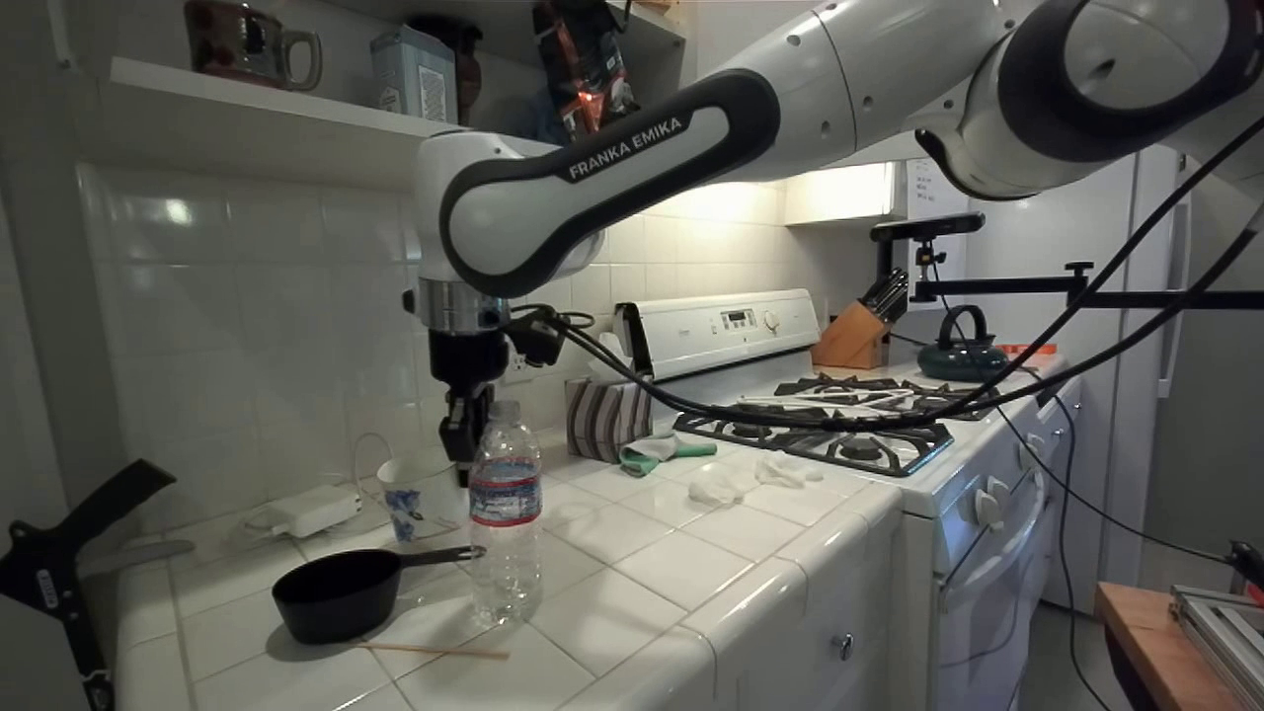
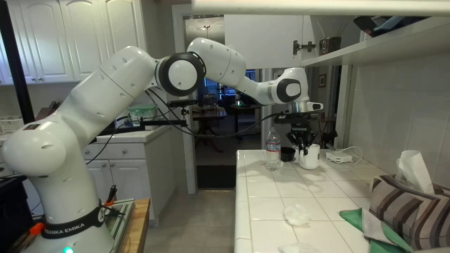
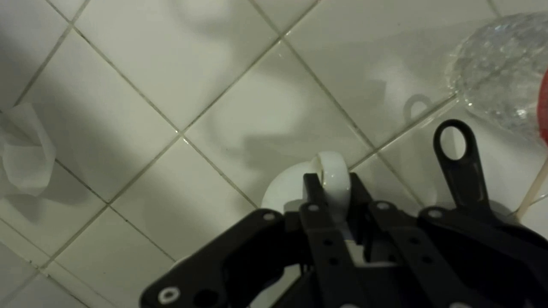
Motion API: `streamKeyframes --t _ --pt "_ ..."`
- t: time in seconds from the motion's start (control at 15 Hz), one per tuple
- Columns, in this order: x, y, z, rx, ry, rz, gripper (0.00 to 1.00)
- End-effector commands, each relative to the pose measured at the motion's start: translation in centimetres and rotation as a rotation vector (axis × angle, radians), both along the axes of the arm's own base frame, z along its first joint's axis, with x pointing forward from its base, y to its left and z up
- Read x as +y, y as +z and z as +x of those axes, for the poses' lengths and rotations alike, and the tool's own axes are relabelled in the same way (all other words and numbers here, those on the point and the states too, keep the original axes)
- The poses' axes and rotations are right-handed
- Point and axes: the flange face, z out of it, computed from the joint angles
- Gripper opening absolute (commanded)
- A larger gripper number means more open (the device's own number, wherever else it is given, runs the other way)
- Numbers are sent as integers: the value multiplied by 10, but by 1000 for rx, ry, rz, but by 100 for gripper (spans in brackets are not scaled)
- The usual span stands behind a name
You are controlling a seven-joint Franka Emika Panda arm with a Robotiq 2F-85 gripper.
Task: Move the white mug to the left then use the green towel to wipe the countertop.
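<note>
Along a tiled wall point(image 1: 257, 296), a long bench point(image 1: 681, 553) of glossy white square tiles with thin grout lines and a rounded front edge. Next to it, a white stove point(image 1: 859, 452) with black grates; beyond that, a knife block point(image 1: 849, 338) and a dark kettle point(image 1: 960, 359). Overhead, a shelf point(image 1: 267, 111). In an exterior view, pale cabinets point(image 2: 84, 42) and a doorway point(image 2: 211, 151) onto a dim room.

On the bench near the stove, a striped tissue box point(image 2: 404, 211), with the green towel point(image 2: 373, 225) lying just beside its base, partly pale grey; near these, two crumpled white pieces point(image 2: 297, 215). Well apart from the towel, an upright clear water bottle point(image 1: 506, 563), a small black pan point(image 1: 341, 602) near it, a thin wooden stick point(image 1: 434, 651) just beside the pan, and a small white box point(image 1: 314, 510) with a cable, close to the wall.

Between bottle and white box, in an exterior view, a white mug point(image 2: 312, 161), about upright, right under the end effector point(image 3: 335, 184). In the wrist view, clenched on the mug's handle point(image 3: 337, 173), with fingers point(image 3: 314, 192) on both sides; body of the mug mostly hidden there. Base touching the tiles or just clear of them: impossible to tell.
</note>
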Motion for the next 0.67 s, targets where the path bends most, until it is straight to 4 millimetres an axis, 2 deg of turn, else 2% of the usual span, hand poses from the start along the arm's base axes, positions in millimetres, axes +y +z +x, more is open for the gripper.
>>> streamKeyframes --t 0.0,0.6 --pt "4 1 10 -36 -6 31 4" --pt "8 -3 16 -72 -8 89 4"
